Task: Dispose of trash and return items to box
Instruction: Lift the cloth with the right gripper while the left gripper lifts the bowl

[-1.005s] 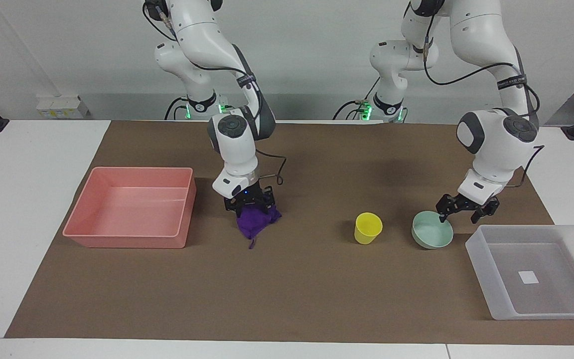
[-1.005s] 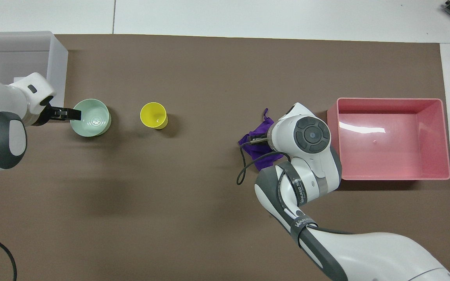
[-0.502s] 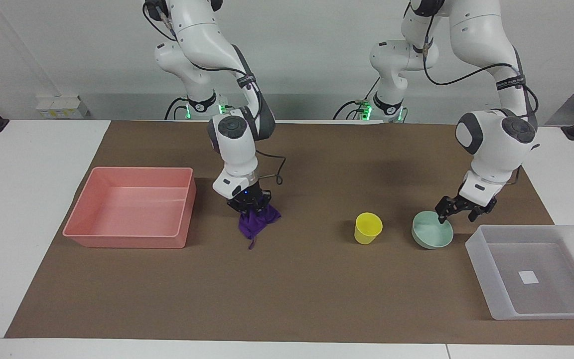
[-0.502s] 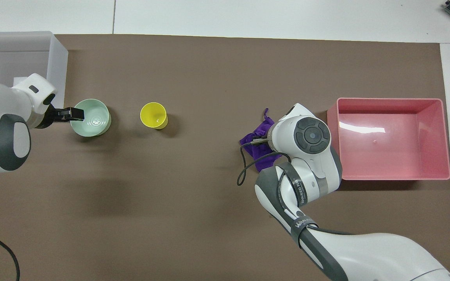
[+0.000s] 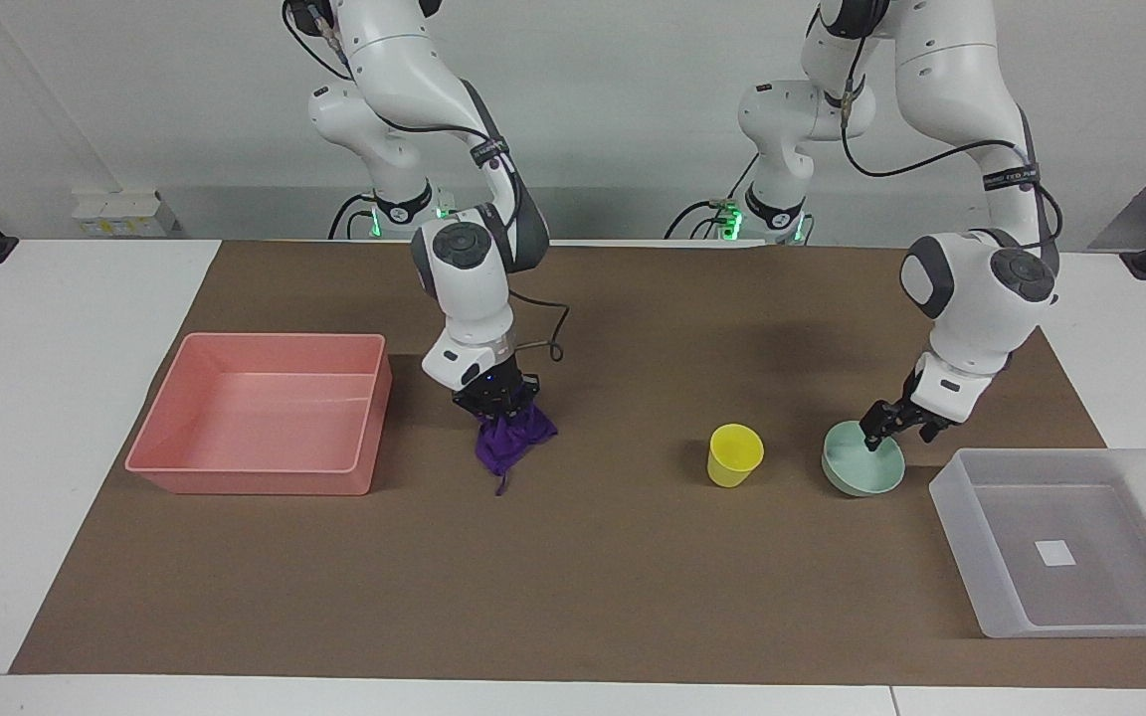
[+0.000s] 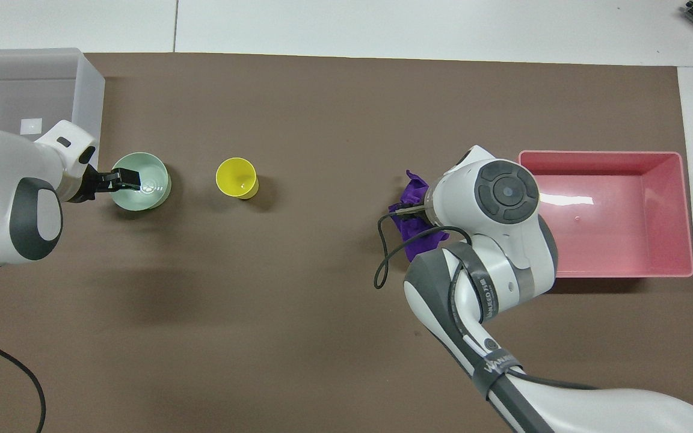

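The purple cloth wad (image 5: 511,443) hangs from my right gripper (image 5: 498,410), which is shut on its top, beside the pink tray; its thread dangles to the mat. In the overhead view the right wrist covers most of the cloth (image 6: 409,225). My left gripper (image 5: 881,430) is open at the rim of the mint-green bowl (image 5: 866,472), which rests on the mat beside the translucent box (image 5: 991,617). It shows the same way in the overhead view, left gripper (image 6: 127,180) at the bowl (image 6: 149,180). The yellow cup (image 5: 735,454) stands upright between bowl and cloth.
The pink tray (image 5: 245,482) sits at the right arm's end of the table, with nothing in it. The box (image 6: 91,90) holds only its white label (image 6: 30,126). A black cable (image 6: 9,373) hangs along the left arm, above the mat.
The right gripper closed on the cloth and has risen a little with it. The left gripper came down to the bowl's rim, still open.
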### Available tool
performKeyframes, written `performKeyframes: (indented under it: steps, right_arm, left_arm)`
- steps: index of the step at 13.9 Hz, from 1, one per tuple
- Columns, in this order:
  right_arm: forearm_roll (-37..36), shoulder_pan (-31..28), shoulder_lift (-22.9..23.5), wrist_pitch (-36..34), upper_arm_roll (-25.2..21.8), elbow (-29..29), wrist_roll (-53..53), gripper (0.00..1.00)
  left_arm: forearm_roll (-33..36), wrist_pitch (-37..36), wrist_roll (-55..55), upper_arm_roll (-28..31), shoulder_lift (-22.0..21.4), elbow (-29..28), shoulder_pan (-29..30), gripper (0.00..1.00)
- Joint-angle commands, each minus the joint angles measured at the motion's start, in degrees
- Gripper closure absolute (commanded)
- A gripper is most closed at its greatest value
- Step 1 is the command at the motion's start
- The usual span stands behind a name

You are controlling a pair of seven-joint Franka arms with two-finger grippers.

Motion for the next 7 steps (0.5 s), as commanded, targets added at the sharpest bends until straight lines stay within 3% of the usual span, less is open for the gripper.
performKeyframes:
  steps: [1, 4, 7]
  right_arm:
    - [0.62, -1.67, -2.55, -8.10, 0.06, 4.94, 0.75, 1.00]
    - [0.18, -5.79, -7.81, -15.14, 0.06, 7.95, -0.13, 1.00]
    - [0.00, -12.38, -11.60, -17.61, 0.06, 7.95, -5.11, 1.00]
  left_arm:
    - [-1.89, 1.24, -0.25, 0.27, -0.16, -0.83, -0.12, 1.00]
    - [-1.89, 0.72, 0.10, 0.27, -0.16, -0.74, -0.38, 1.00]
    - [-1.80, -0.51, 0.98, 0.27, -1.30, -0.48, -0.64, 1.00]
